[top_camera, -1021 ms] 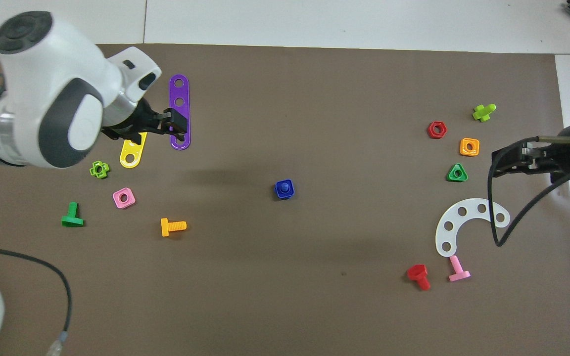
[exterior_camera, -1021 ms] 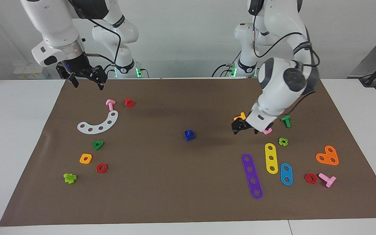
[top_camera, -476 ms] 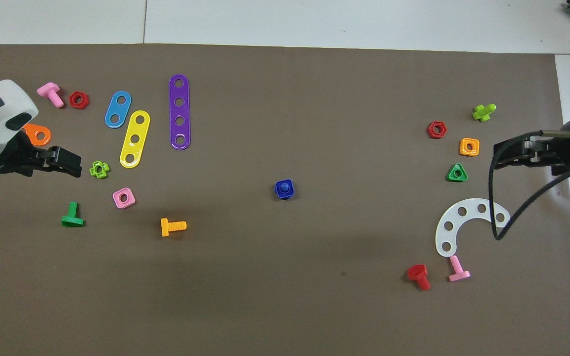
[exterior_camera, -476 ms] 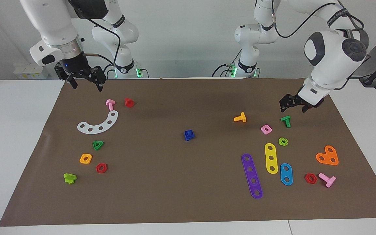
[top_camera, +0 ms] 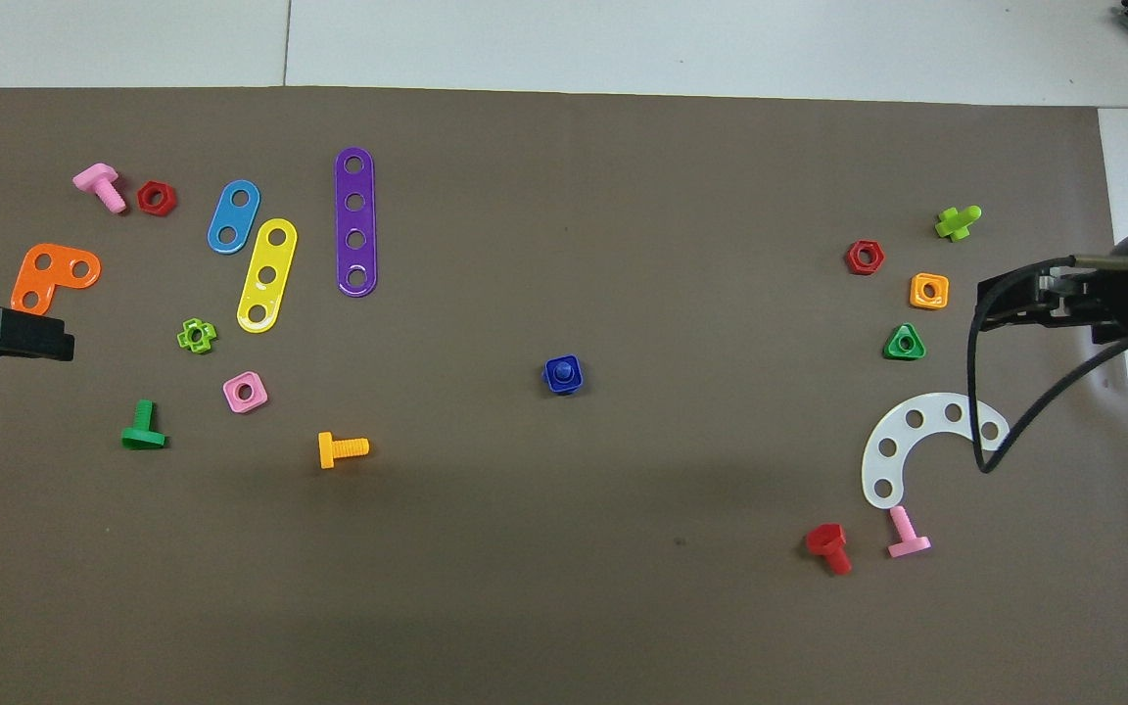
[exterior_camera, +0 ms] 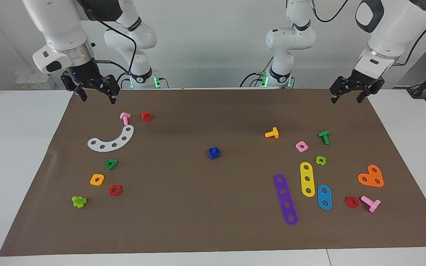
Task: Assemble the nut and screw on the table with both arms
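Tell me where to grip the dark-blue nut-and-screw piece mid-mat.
Probably come straight down on the nut and pinch two opposite flat sides of its square body. It lies flat on the mat with the screw tip poking up through its hole, too stubby to hold.

Left gripper (exterior_camera: 346, 95) withdrawn from above purple and yellow strips to mat's (exterior_camera: 213, 221) left edge, raised, empty.

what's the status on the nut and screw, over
Left gripper and right gripper both open, empty, raised over the mat's left and right edges. Nut sits on the screw at mat centre. Nothing in the way.
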You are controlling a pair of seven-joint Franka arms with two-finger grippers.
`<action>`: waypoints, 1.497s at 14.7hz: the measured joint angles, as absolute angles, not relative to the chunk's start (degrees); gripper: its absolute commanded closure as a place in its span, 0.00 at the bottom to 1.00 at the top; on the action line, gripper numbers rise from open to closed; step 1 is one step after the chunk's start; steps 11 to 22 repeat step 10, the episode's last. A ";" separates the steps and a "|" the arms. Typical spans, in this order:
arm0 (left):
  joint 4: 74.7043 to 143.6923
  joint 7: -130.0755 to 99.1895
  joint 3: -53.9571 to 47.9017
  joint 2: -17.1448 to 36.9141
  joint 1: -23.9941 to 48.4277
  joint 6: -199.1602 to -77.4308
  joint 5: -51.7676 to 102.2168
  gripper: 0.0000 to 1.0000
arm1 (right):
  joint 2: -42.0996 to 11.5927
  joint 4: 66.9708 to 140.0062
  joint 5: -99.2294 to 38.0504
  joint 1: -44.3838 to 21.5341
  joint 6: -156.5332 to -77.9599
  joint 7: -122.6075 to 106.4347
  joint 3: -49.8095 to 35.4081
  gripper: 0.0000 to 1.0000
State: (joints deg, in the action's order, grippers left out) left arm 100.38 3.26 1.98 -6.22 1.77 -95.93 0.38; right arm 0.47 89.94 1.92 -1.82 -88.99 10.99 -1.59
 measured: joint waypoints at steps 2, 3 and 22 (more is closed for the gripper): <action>99.00 3.26 1.96 -5.93 1.77 -95.85 -0.73 0.00 | 0.47 89.94 1.92 -1.82 -88.99 10.99 -1.59 0.00; 98.16 3.26 1.95 -5.65 1.77 -95.54 -0.85 0.00 | 0.47 89.95 1.92 -1.82 -88.99 10.99 -1.59 0.00; 92.79 3.26 1.80 -2.99 1.77 -91.40 -1.02 0.00 | 0.47 89.95 1.92 -1.82 -88.99 10.99 -1.59 0.00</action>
